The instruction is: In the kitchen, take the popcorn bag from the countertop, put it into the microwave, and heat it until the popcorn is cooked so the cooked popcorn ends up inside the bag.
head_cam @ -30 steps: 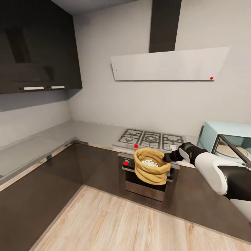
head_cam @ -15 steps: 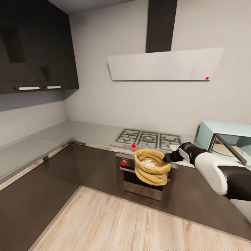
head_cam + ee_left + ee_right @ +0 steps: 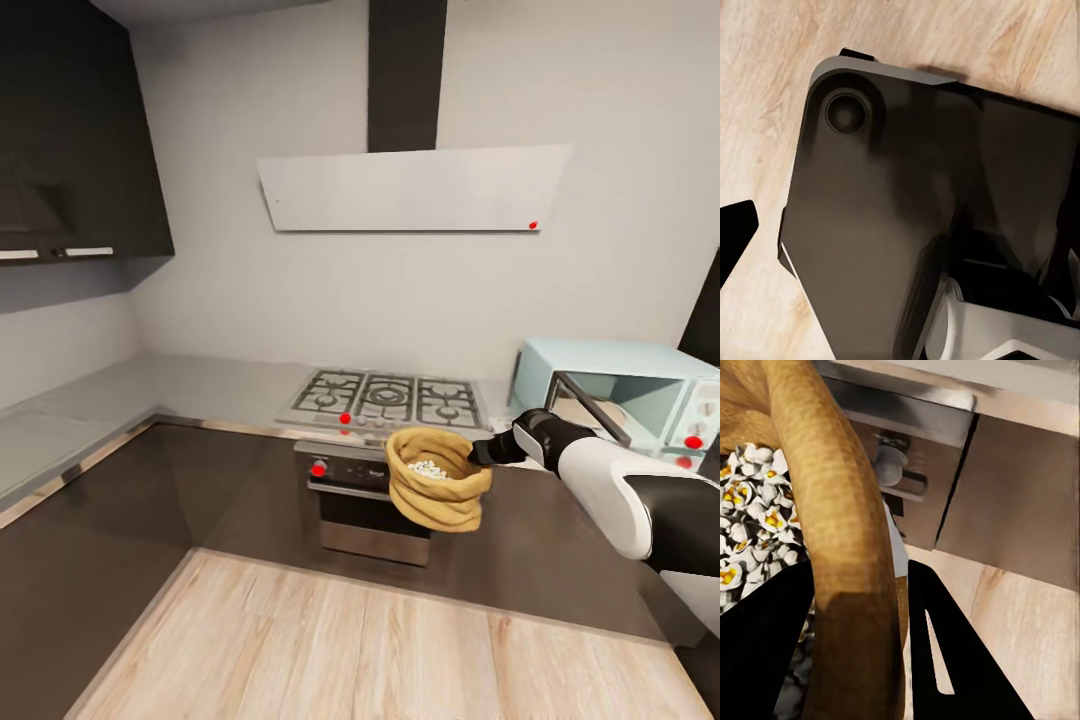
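Note:
The tan popcorn bag [image 3: 437, 492] hangs in the air in front of the oven, its mouth upward, with whitish popcorn [image 3: 432, 467] inside. My right gripper [image 3: 479, 453] is shut on the bag's rolled rim at its right side. In the right wrist view the black fingers [image 3: 945, 652] pinch the rim of the popcorn bag [image 3: 844, 547], with the popcorn [image 3: 750, 525] beside it. The pale blue microwave [image 3: 640, 362] stands on the countertop [image 3: 200, 385] at the right, its glass door [image 3: 592, 405] swung open. One black fingertip [image 3: 735, 234] of my left gripper shows over the wooden floor.
A gas hob [image 3: 385, 397] sits in the counter above a steel oven [image 3: 365, 500] with red knobs. A white hood [image 3: 410, 187] hangs on the wall. Dark cabinets [image 3: 70, 130] hang at the left. My dark base [image 3: 892, 210] lies over the floor [image 3: 350, 650].
The whole view has swung to the right, so the hob and hood sit further left and more of the microwave shows. The bag stays held in my right gripper.

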{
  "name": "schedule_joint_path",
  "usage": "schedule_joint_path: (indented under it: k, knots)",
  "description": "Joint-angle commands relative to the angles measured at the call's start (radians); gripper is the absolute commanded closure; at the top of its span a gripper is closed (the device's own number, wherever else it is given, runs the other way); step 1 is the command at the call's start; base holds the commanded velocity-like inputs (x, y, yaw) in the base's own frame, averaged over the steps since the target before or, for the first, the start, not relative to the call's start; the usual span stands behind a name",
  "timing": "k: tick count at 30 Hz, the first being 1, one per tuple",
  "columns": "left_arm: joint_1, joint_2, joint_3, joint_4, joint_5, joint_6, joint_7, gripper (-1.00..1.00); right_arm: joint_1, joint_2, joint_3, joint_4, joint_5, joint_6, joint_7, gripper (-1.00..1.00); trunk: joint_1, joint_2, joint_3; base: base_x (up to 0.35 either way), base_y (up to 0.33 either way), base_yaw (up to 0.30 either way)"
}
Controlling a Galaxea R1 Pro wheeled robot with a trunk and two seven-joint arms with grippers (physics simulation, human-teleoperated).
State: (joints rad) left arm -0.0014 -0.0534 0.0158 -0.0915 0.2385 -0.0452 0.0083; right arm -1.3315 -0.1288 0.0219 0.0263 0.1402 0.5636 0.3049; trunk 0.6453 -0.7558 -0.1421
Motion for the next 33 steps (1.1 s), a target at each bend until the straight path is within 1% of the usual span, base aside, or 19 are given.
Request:
schedule_joint_path:
  k: [1,11,13,21,33]
  knots:
    - [0.0,0.0,0.001,0.0,0.004,-0.002,0.001,-1.0,-0.002,0.0,0.001,0.001,0.01,-0.001,0.008,1.0,0.0,-0.001,-0.002,0.0,0.0,-0.268]
    - [0.0,0.0,0.001,0.0,0.003,-0.004,0.0,-1.0,-0.002,0.0,0.001,0.002,0.012,0.0,0.008,1.0,0.0,-0.001,-0.002,0.0,0.0,-0.266]
    - [0.0,0.0,0.001,0.0,0.003,-0.004,0.0,-1.0,-0.002,0.001,0.001,0.002,0.012,0.001,0.008,1.0,0.0,-0.001,-0.002,-0.021,0.0,-0.123]
    - [0.0,-0.003,0.005,0.0,0.004,-0.002,0.002,-1.0,-0.002,0.0,-0.001,0.002,0.007,0.002,0.008,1.0,0.0,-0.001,-0.002,-0.319,0.0,-0.005]
    - [0.0,-0.003,0.004,0.0,0.004,-0.003,0.002,-1.0,-0.002,0.0,0.0,0.002,0.011,0.003,0.008,1.0,0.0,-0.001,-0.002,-0.345,0.0,0.0]
